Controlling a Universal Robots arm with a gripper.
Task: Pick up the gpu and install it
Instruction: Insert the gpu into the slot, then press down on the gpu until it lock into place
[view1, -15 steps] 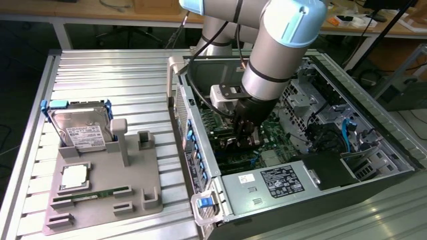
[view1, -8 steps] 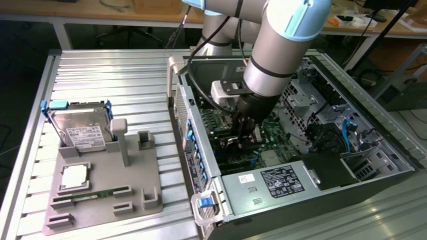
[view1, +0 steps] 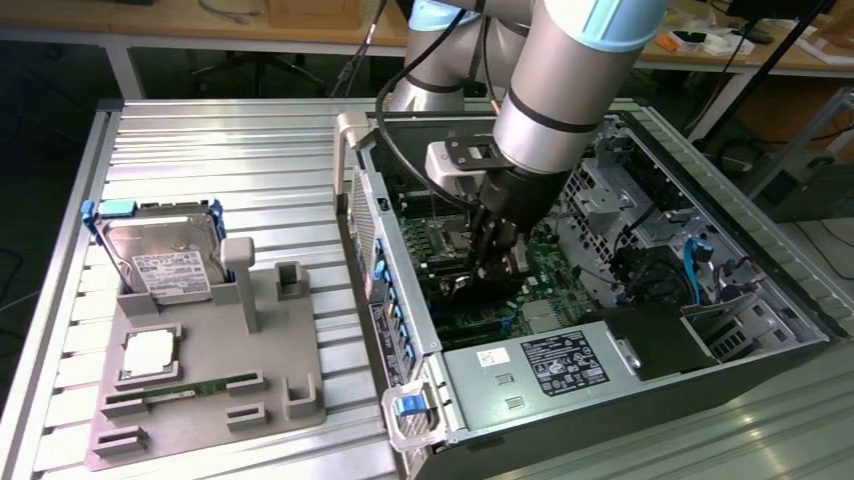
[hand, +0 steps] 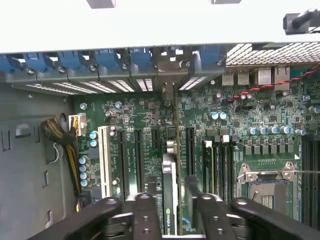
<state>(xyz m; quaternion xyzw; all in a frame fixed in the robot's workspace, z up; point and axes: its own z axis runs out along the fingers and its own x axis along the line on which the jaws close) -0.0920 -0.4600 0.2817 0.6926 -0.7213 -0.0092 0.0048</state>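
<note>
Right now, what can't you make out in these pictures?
- Wrist view: the graphics card is edge-on, with one end behind the gripper. Whether it is fully seated is unclear.
- Exterior view: the arm covers much of the circuit board.
- Exterior view: the hard drive label is too small to read.

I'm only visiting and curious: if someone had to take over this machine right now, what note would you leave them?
Gripper: down inside the open computer case, directly over the gpu; whether it grips the card cannot be told.
Gpu: standing on edge in a slot of the motherboard.
Done: card lifted and brought to its slot.
Left: whether it is fully seated cannot be told.
</note>
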